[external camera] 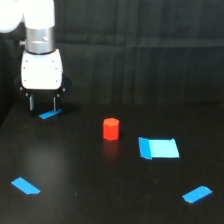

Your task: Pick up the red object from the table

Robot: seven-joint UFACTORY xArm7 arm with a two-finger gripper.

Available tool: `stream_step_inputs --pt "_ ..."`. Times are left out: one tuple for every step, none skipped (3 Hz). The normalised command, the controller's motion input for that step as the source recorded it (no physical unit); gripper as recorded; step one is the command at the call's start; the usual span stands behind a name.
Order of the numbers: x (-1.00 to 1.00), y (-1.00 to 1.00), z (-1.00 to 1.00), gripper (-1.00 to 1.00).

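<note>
We see no words, numbers, brand names or signs to read anywhere. The red object [111, 128] is plain, with no label. The blue tape strips [25, 186] and the light-blue rectangle [159, 148] on the table [90, 185] have no writing. The white arm [41, 69] shows no name or logo either.
</note>
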Motion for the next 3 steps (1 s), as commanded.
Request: stream_step_inputs --pt "-0.14 0.1 0.16 0.97" --pt "0.69 -0.57 0.01 1.0" --pt "0.56 -0.02 0.22 1.0"
